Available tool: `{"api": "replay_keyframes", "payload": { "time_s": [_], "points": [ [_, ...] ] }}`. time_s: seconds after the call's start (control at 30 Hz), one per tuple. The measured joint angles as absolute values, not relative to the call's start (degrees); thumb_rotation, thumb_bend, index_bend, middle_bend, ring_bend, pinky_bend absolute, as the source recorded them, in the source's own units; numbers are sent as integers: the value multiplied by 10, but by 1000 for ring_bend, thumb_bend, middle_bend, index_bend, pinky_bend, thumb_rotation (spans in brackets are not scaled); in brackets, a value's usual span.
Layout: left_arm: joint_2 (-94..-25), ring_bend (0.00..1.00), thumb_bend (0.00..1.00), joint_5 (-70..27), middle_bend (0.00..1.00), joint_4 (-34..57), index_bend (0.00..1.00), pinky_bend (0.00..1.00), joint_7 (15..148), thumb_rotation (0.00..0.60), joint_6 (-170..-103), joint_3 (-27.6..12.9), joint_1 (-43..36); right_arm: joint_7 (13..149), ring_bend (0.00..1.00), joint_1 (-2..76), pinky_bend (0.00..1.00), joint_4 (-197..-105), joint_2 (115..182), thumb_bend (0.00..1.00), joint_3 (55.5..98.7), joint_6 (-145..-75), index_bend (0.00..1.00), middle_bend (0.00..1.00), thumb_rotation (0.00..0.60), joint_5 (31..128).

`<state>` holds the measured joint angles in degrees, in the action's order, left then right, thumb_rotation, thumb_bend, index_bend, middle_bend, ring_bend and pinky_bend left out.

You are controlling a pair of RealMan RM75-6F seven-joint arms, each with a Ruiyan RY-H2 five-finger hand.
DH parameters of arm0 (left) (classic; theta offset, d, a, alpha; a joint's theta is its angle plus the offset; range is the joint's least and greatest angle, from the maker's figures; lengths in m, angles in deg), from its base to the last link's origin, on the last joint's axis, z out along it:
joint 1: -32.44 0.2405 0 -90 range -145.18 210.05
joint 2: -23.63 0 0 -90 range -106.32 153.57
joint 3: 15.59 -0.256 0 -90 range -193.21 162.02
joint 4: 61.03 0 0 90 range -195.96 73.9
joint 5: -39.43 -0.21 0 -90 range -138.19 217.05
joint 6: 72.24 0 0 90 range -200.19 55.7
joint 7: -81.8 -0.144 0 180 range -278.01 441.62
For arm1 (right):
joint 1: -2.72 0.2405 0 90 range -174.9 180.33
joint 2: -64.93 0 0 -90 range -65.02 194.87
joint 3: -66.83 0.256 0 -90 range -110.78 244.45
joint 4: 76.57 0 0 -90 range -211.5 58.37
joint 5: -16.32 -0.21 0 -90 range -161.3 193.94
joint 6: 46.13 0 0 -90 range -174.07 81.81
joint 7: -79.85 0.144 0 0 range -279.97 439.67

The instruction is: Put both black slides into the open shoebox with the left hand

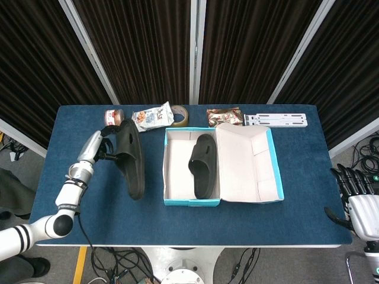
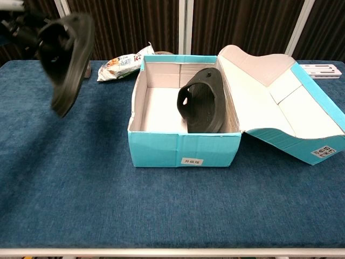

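Observation:
My left hand (image 1: pixel 102 146) grips a black slide (image 1: pixel 131 158) by its strap and holds it in the air, left of the shoebox. In the chest view the slide (image 2: pixel 67 58) hangs high at the top left with its heel pointing down, and the left hand (image 2: pixel 19 21) shows at the frame's top edge. The open teal shoebox (image 1: pixel 177 201) stands mid-table with the other black slide (image 1: pixel 202 165) inside, leaning on edge against the right wall (image 2: pixel 200 100). My right hand (image 1: pixel 360 204) hangs off the table's right edge, holding nothing, fingers apart.
Along the back edge lie a small jar (image 1: pixel 113 118), a snack bag (image 1: pixel 151 116), a tape roll (image 1: pixel 179 115), a brown packet (image 1: pixel 224 115) and a white rack (image 1: pixel 277 120). The box lid (image 1: pixel 247 164) lies open to the right.

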<state>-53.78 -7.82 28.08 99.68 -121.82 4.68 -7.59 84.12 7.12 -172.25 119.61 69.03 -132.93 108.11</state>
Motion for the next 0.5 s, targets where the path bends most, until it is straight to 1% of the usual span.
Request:
{"api": "replay_keyframes", "payload": {
  "time_s": [0.1,0.27,0.4,0.5],
  "points": [
    [-580,606,4,-143,477,235,471,802,1065,600,-1212,69,-86,836,0,69,0,-1728,1193,128,690,-1329,0,0,600,1078],
    [-661,579,4,-212,472,138,471,802,1098,600,-1208,85,-126,826,0,66,0,-1737,1188,128,689,-1330,0,0,600,1071],
    [-722,566,3,-264,471,55,471,802,1112,600,-1224,86,-161,821,0,63,0,-1743,1186,128,690,-1330,0,0,600,1067],
    [-758,551,2,-312,471,0,470,802,1123,600,-1251,77,-178,818,0,62,0,-1745,1186,128,689,-1330,0,0,600,1064]
  ]
}}
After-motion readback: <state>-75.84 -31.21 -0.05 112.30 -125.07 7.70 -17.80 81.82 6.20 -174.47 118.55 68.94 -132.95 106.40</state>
